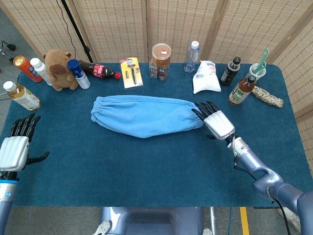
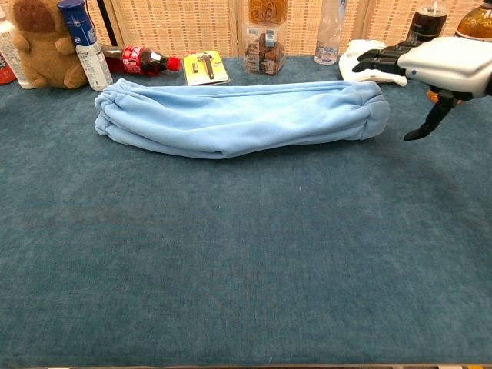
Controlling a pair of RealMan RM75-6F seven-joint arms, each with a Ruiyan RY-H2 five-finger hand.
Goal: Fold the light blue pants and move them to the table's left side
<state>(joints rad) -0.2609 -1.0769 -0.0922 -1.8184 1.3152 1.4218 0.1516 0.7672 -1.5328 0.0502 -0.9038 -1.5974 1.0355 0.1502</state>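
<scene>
Light blue fleece pants: folded lengthwise into a long strip, lying mid-table on the dark blue cloth-covered table; not yet folded short nor moved left. Left hand: near left edge, fingers spread, empty. Right hand: released, fingertips just beside the pants' right end.

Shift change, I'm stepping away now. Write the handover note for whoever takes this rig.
Left hand: open, holding nothing, at the table's left edge, well clear of the pants.
Right hand: open, fingers extended toward the right end of the pants, nothing gripped.
Light blue pants: lying as a long folded strip at the table's centre, in front of the row of bottles.
Done: lengthwise fold.
Left: fold the strip shorter, then carry it to the table's left side.
</scene>
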